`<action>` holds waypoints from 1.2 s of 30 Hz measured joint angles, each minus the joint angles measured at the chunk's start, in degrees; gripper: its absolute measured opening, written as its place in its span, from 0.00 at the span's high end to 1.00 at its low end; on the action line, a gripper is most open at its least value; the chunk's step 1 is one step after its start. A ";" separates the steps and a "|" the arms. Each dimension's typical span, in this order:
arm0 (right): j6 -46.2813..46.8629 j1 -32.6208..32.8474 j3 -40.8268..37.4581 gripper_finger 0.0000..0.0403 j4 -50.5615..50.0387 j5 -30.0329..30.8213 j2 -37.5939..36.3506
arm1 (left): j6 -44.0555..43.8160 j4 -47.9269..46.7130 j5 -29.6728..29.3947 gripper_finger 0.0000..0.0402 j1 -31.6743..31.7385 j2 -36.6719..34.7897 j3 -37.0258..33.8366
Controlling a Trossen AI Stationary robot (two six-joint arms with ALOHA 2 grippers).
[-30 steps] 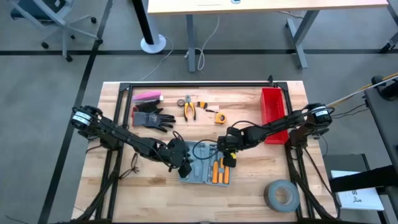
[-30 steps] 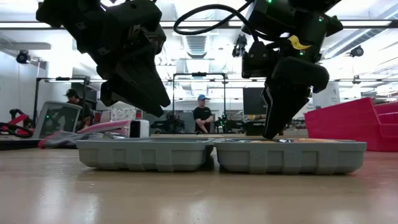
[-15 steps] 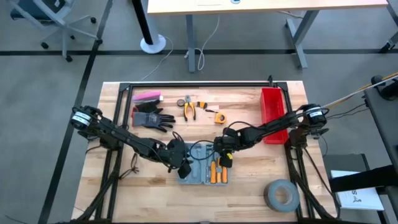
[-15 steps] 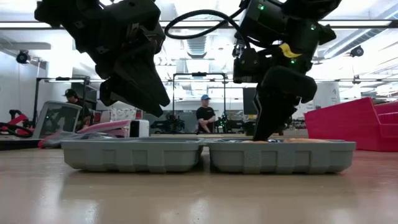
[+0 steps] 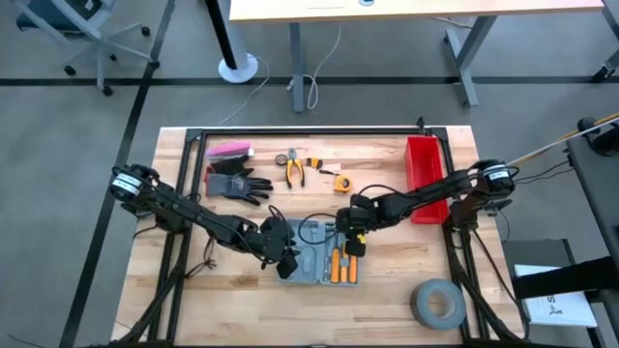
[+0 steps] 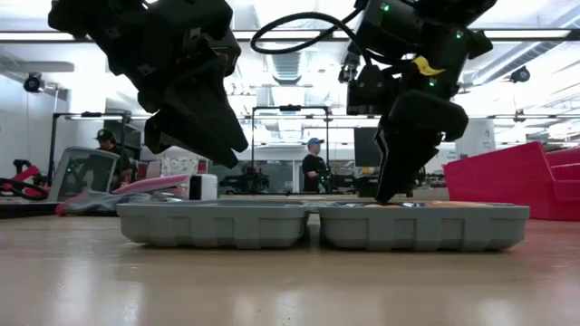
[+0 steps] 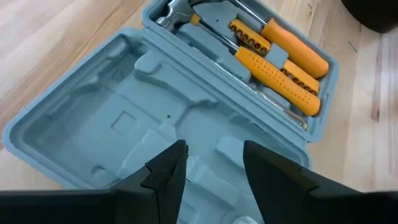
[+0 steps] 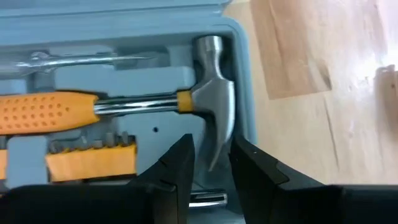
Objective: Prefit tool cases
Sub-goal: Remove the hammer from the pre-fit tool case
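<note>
Grey-blue plastic: the case (image 5: pixel 319 263) lies open and flat on the wooden table (image 5: pixel 387 300), near its front middle, both halves facing up.

- Case, half nearer my right arm: holds a hammer (image 8: pixel 208 99) with a steel head and an orange grip, and further orange-handled tools (image 7: pixel 280 59) lying side by side in their slots.
- Case, half nearer my left arm (image 7: pixel 124 124): moulded slots only, nothing seated in the part that shows.
- My left gripper (image 5: pixel 285 259): over the case's left half, raised above it in the low view, fingers (image 7: pixel 165 171) apart with a moderate gap, holding nothing.
- My right gripper (image 5: pixel 350 246): tips down at the right half, over the hammer head; fingers (image 8: pixel 177 162) stand narrowly apart, nothing between them. Whether the tips touch the case I cannot tell.
- Red bin (image 5: pixel 423 174): at the table's right side, behind my right arm.
- Tape roll (image 5: pixel 437 303): grey, front right corner, well apart from the case.
- Gloves (image 5: pixel 235 182): dark, at the back left, with a pink item (image 5: pixel 228 150) just behind them.
- Pliers (image 5: pixel 293 166): yellow-handled, at the back middle, with small yellow tools (image 5: pixel 329 172) beside them.
- Person (image 6: pixel 314 165): standing in the room beyond the table, seen in the low view.
</note>
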 joint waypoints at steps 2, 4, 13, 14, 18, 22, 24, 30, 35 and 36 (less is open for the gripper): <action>0.08 -0.01 0.02 0.80 0.05 -0.11 -0.02 | 0.00 -0.03 0.00 0.59 0.02 0.01 0.00; 0.13 -0.03 0.02 0.80 0.09 -0.07 -0.06 | 0.00 0.01 0.00 0.59 0.02 -0.01 0.00; -0.09 -0.03 0.13 0.77 0.14 -0.03 0.05 | -0.02 0.01 0.00 0.59 0.02 -0.01 0.00; -0.04 -0.03 0.15 0.77 0.01 -0.02 0.23 | 0.00 0.01 0.00 0.59 0.02 -0.01 0.00; -0.16 -0.03 0.15 0.79 -0.83 0.11 0.76 | 0.00 0.28 0.00 0.59 0.00 -0.01 0.00; -0.80 -0.15 -0.37 0.81 -0.44 0.43 0.76 | 0.00 0.31 0.00 0.59 0.00 -0.01 0.00; -1.36 -0.34 -1.36 0.82 0.64 1.00 0.76 | -0.02 0.31 0.02 0.59 0.02 -0.01 0.00; -1.92 -1.90 -3.96 0.90 6.20 1.37 3.35 | 0.15 1.03 0.02 0.59 0.00 -0.01 0.00; -2.61 -1.80 -3.86 0.99 7.63 1.63 3.34 | -0.02 1.06 0.25 0.59 -0.29 -0.04 0.00; -2.60 -1.78 -3.64 0.99 7.18 1.68 3.15 | -0.10 1.05 0.48 0.59 -0.41 -0.04 0.00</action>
